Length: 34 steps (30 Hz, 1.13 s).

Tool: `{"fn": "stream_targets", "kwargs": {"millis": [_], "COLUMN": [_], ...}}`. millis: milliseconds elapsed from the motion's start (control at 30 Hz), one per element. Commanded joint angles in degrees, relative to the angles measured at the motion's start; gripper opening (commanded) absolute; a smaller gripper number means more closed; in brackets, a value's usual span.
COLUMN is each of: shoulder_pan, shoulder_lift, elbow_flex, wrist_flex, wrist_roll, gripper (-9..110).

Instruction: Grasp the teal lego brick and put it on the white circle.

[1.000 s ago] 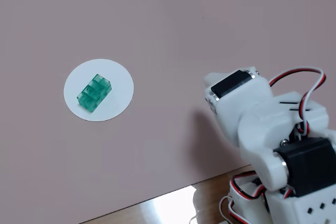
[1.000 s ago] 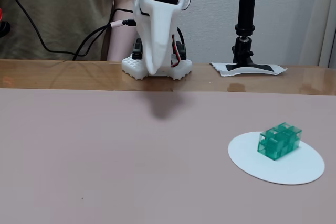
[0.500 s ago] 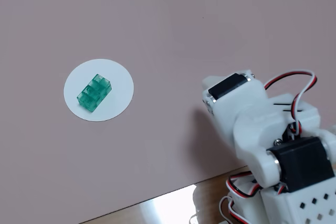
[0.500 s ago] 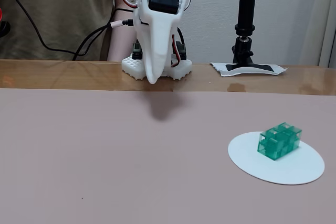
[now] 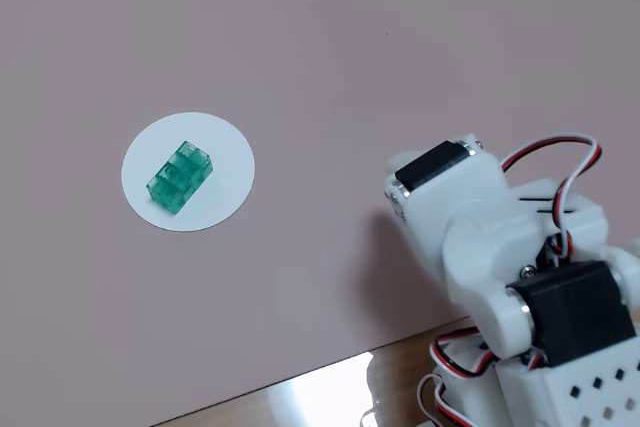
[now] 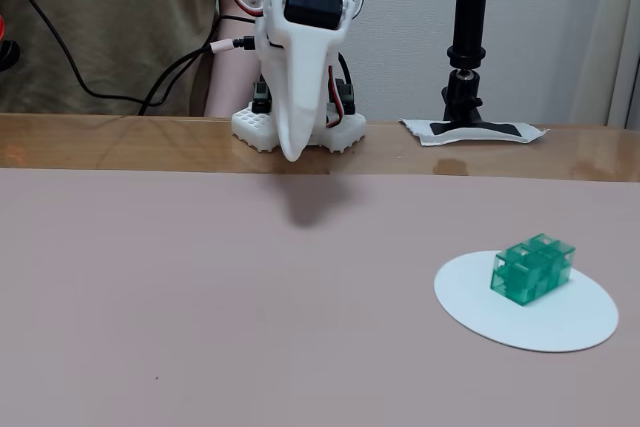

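Teal and translucent, the lego brick [image 6: 532, 269] lies on the white circle [image 6: 560, 325], and we see it resting inside the disc's edge in both fixed views. In a fixed view from above, we locate the brick [image 5: 179, 175] near the middle of the circle [image 5: 226, 143], set at a diagonal with its studs facing up. In a fixed view from table level, we note that the brick sits towards the far part of the disc, with bare white showing in front of it.

We find the disc lying flat on a pinkish mat [image 6: 200, 297] that covers most of the table. A glossy wooden strip [image 6: 120, 142] runs along the mat's far edge in that view.

The gripper [image 6: 290, 152] hangs point-down at the far edge of the mat, well apart from the brick and the disc. We see its white fingers closed together into one tapering tip, with nothing between them. A dark shadow [image 6: 305, 202] lies on the mat just below the tip. From above, we see only the upper body of the arm [image 5: 470, 237], with red, white and black wires [image 5: 560, 162] looping over it; the fingertips are hidden there.

A black stand [image 6: 467, 42] rises from the wooden strip to the right of the arm's base [image 6: 298, 129].
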Motion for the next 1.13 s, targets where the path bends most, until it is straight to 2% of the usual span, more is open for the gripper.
{"fn": "stream_targets", "kwargs": {"millis": [0,133,233,1100], "shoulder_pan": [-0.3,-0.3,-0.3,-0.3], "shoulder_lift": [0.4,0.4,0.4,0.4], "elbow_flex": [-0.3,-0.3,-0.3,-0.3], "wrist_flex": [-0.6,-0.6,-0.6,-0.6], "wrist_roll": [0.4,0.4,0.4,0.4], "gripper": [0,3,0,0]}}
